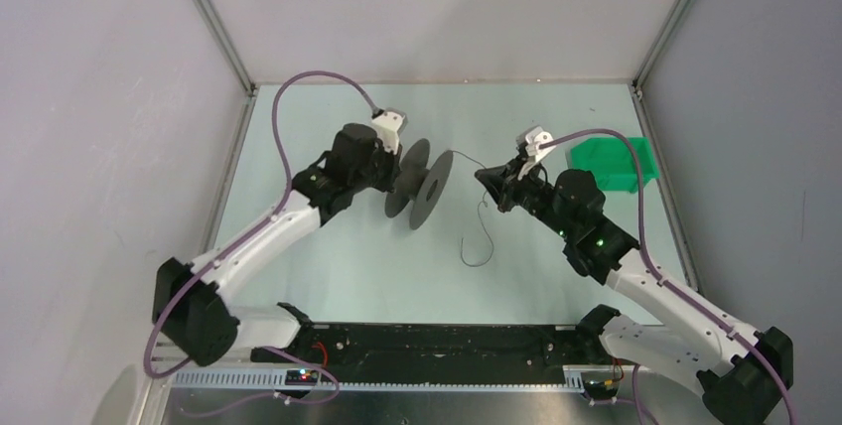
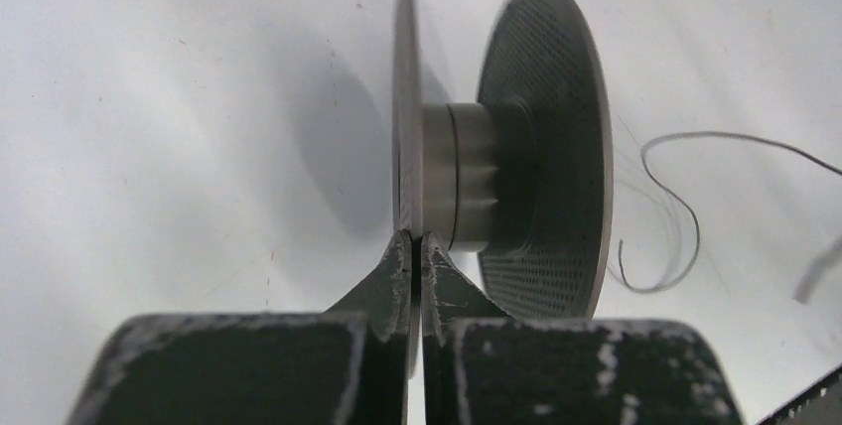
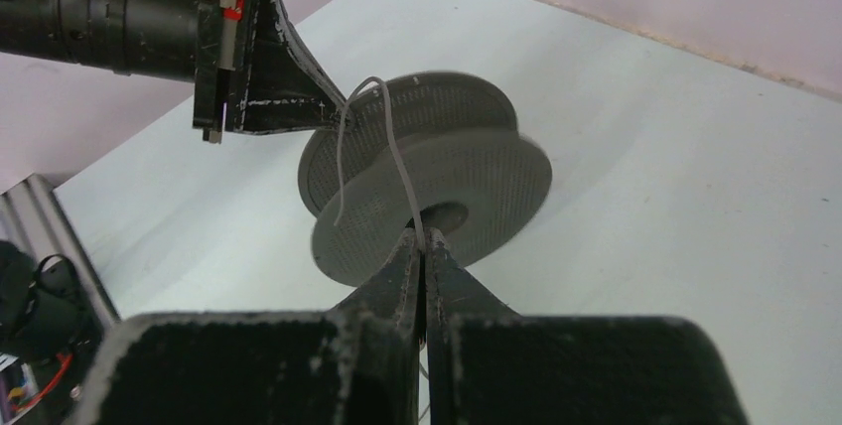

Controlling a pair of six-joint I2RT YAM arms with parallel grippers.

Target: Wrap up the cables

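- Your left gripper point(image 1: 395, 169) point(image 2: 417, 251) sits left of centre in the overhead view. Its fingertips are pressed together on the rim of the near flange of the spool point(image 1: 422, 184) point(image 2: 541, 137) point(image 3: 437, 182).
- The spool is dark grey and stands on edge, with both flanges upright.
- The cable point(image 1: 487, 236) point(image 2: 697, 236) point(image 3: 395, 152) is thin and grey. It runs from the spool's top rightward to the other gripper, and the slack drops below that gripper into a loose hook on the table point(image 1: 328, 266), right of the spool.
- Your right gripper point(image 1: 489, 179) point(image 3: 422, 246) is right of centre. It points at the spool, with its tips closed tight on the cable.
- A green bin point(image 1: 611, 162) sits at the far right, near the wall.
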